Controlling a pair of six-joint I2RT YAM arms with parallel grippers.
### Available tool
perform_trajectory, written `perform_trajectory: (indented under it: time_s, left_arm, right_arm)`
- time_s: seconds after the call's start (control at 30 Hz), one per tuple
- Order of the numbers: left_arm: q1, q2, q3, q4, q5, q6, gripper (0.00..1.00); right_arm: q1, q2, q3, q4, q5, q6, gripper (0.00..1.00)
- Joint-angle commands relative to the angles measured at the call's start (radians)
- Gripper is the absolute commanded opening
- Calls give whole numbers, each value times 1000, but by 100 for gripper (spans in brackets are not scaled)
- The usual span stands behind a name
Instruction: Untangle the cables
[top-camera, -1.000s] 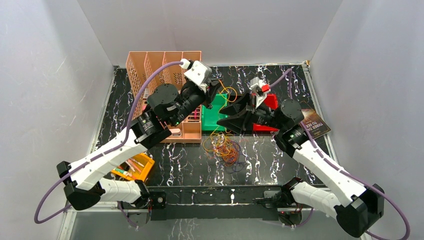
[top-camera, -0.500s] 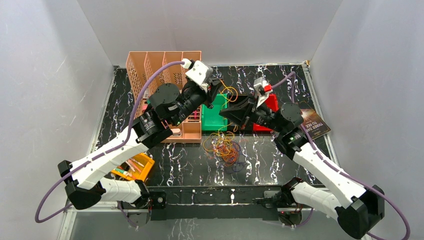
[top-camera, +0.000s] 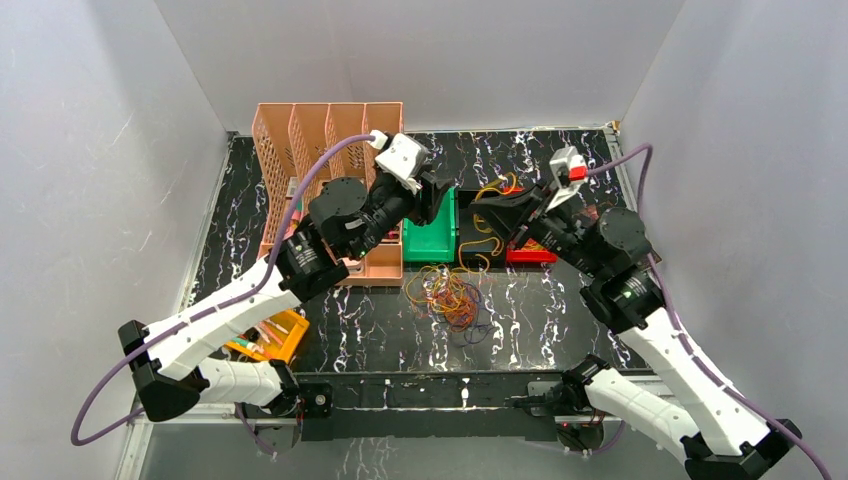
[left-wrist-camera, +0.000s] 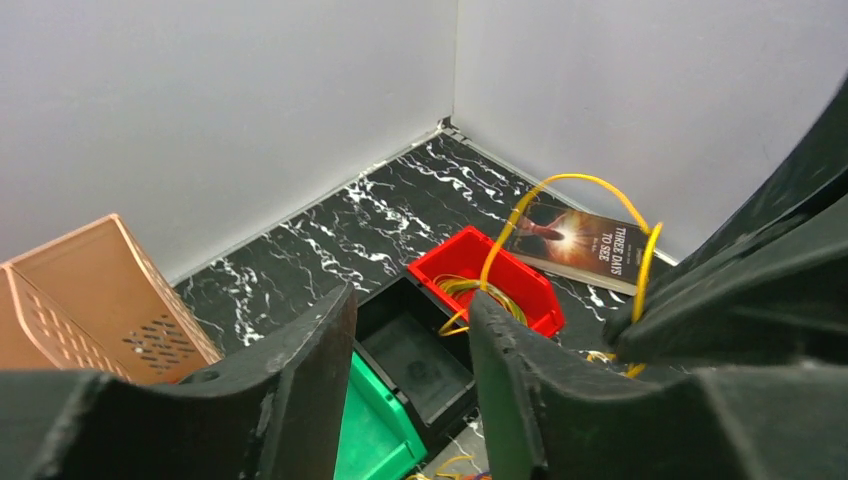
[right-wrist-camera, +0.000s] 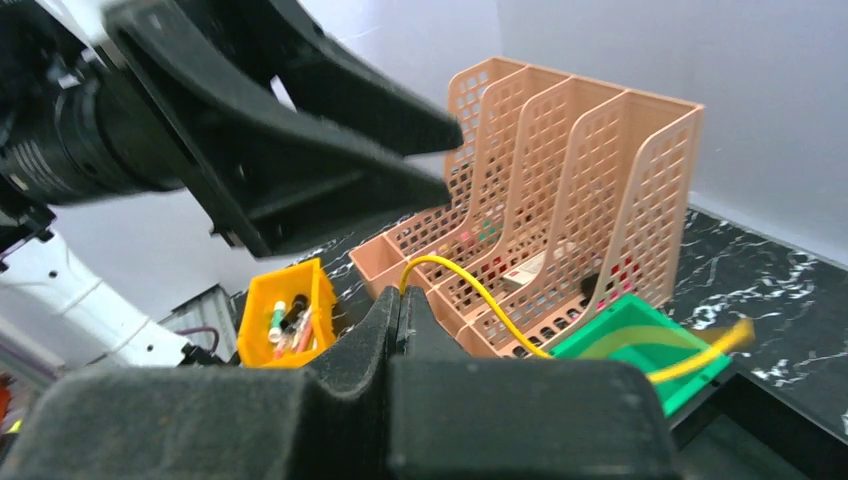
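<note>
The cables (top-camera: 450, 295) lie in a loose tangle of orange, yellow, red and dark loops near the middle of the counter (top-camera: 540, 310), just toward 6 o'clock from a row of three bins. The row runs green bin (top-camera: 428, 240), black bin (left-wrist-camera: 410, 350), red bin (left-wrist-camera: 470, 265) from 9 toward 3 o'clock.

The right gripper (right-wrist-camera: 400, 300) is closed tight on a yellow cable (right-wrist-camera: 478, 292), which comes out between the fingertips and arcs away toward the green bin. It hangs above the black and red bins, at about 1 o'clock from the tangle. In the left wrist view the same cable rises in a tall loop from a coil inside the red bin and comes down to the right gripper's black finger.

The left gripper (left-wrist-camera: 412, 300) has its fingers apart with nothing between them. It hovers over the green bin, at 9 o'clock from the right gripper and close to it, though not touching.

A peach file rack (top-camera: 320, 130) stands in the 10 o'clock corner. A small yellow bin (top-camera: 270, 335) of pens sits at 8 o'clock. A book (left-wrist-camera: 580, 240) lies flat just beyond the red bin, near the wall.
</note>
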Motion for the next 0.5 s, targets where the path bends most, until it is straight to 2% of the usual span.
perform_trajectory:
  time_s: [0.0, 0.17, 0.3, 0.47]
  left_arm:
    - [7, -35, -20, 25, -9, -20, 48]
    - [7, -53, -59, -9, -14, -46, 53]
    - [7, -77, -112, -23, -8, -86, 57]
    - [7, -65, -128, -128, -57, -133, 61]
  right_arm:
    - [3, -21, 111, -97, 109, -54, 0]
    - [3, -27, 133, -111, 172, -101, 0]
    - [4, 0, 162, -170, 287, -160, 0]
    - [3, 69, 234, -257, 426, -210, 0]
